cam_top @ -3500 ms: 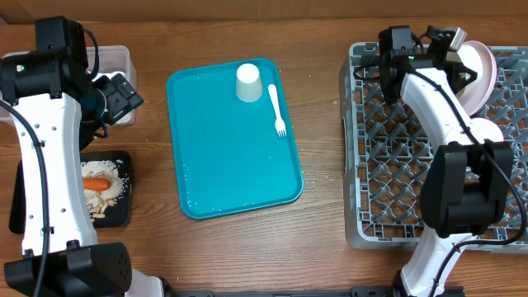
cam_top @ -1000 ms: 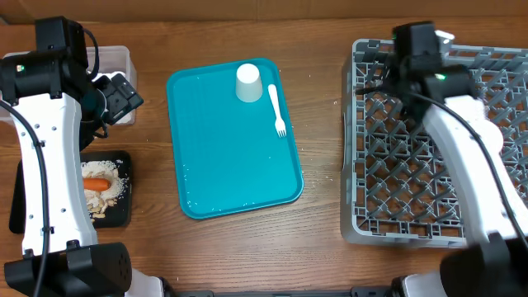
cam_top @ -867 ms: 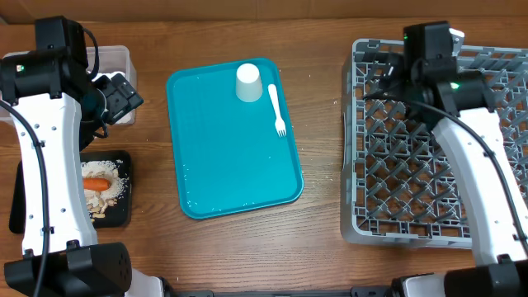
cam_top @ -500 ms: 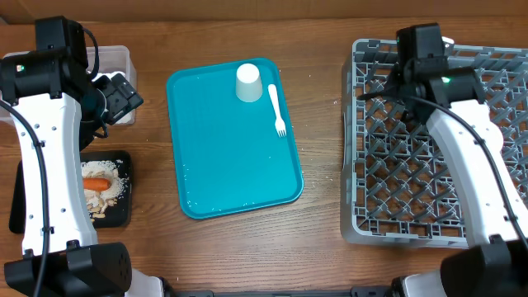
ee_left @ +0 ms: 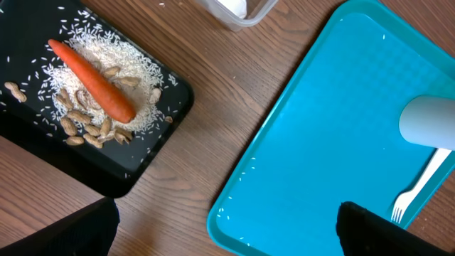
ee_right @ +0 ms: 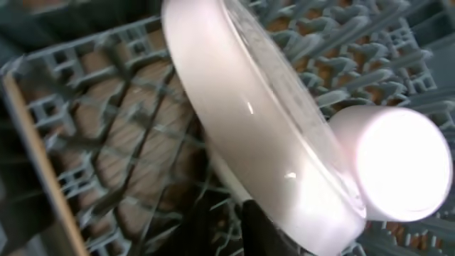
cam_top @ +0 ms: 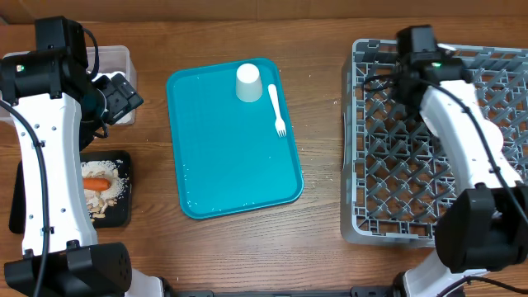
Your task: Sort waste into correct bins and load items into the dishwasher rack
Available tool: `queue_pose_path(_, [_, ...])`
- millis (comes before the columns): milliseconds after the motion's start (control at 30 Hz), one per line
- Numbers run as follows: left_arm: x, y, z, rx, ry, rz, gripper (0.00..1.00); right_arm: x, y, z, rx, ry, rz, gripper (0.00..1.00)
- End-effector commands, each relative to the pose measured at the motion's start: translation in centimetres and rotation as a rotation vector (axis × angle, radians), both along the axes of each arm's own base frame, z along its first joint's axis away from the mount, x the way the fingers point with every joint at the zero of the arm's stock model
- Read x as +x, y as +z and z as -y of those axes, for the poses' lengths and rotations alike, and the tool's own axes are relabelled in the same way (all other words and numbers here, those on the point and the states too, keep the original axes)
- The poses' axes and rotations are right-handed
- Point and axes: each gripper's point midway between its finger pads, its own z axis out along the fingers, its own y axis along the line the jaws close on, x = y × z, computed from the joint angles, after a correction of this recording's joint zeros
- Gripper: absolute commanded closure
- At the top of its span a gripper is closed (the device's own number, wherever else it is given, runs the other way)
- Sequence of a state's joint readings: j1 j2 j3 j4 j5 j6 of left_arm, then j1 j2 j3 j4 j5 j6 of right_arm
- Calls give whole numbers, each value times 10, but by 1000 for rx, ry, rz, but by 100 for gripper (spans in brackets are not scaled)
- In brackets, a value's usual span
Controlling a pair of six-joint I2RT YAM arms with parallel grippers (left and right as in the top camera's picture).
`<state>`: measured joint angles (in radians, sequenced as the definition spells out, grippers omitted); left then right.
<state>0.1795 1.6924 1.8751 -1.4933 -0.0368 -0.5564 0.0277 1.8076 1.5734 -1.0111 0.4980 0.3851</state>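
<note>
The orange carrot (ee_left: 92,80) lies on beige scraps in the black tray (ee_left: 153,153), also in the overhead view (cam_top: 124,206). The clear tub (cam_top: 117,58) sits behind my left gripper (cam_top: 120,95). That gripper (ee_left: 227,238) is open and empty, above the wood between black tray and teal tray. The white cup (cam_top: 248,82) and white fork (cam_top: 277,110) lie on the teal tray (cam_top: 231,157). My right gripper (cam_top: 411,70) is over the grey rack's (cam_top: 437,190) back left. In its wrist view the pinkish plate (ee_right: 270,135) stands on edge among pegs beside a white bowl (ee_right: 398,160); dark fingers (ee_right: 227,227) sit at its lower rim.
Loose rice grains lie on the teal tray's front left. The plate and bowl do not fully show in the overhead view; the right arm crosses the rack there. Bare wood lies between the teal tray and the rack.
The right arm has shifted about over the rack's back left corner. The plate seen overhead 3.5 s ago no longer shows clearly there. The left arm has not moved.
</note>
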Motion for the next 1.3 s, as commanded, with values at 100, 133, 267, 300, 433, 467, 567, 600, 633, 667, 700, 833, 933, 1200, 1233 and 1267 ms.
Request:
queue_pose_path(100, [1,3,-1,-6,23,15,0,-18,9,66,-47,-162,2,81])
queue_pose_path(133, [1,3,-1,-6,23,15,0,-18,11,67,-40,-165,6,81])
queue_pose_path(267, [1,3,-1,-7,23,15,0,-10,23,59,-4,-142,39,80])
queue_pose_path(300, [1,3,-1,-7,23,15,0,-9,25,59,-4,-141,42,80])
queue_pose_path(433, [1,3,-1,-6,23,15,0,-10,24,66,-4,-158,46,78])
queue_pose_path(467, [1,3,-1,-6,23,15,0,-11,24,69,-4,-166,45,78])
queue_pose_path(567, [1,3,-1,-7,23,15,0,-13,19,75,28,-178,41,78])
queue_pose_path(600, [1,3,-1,-6,23,15,0,-14,18,75,43,-178,39,78])
queue_pose_path(633, [1,3,-1,-6,23,15,0,-14,17,75,54,-180,39,78])
queue_pose_path(667, [1,3,-1,-7,23,15,0,-14,16,76,66,-181,40,77])
queue_pose_path(700, [1,3,-1,-7,23,15,0,-14,16,77,69,-184,43,76])
queue_pose_path(833, [1,3,-1,-7,23,15,0,-12,15,84,118,-196,66,67])
queue_pose_path(933, [1,3,-1,-7,23,15,0,-11,11,87,221,-197,92,68])
queue_pose_path(1200, [1,3,-1,-7,23,15,0,-8,36,90,288,-195,140,72])
queue_pose_path(1233, [1,3,-1,-6,23,15,0,-7,42,90,287,-194,148,71])
queue_pose_path(1267, [1,3,-1,-7,23,15,0,-6,48,90,285,-192,155,71])
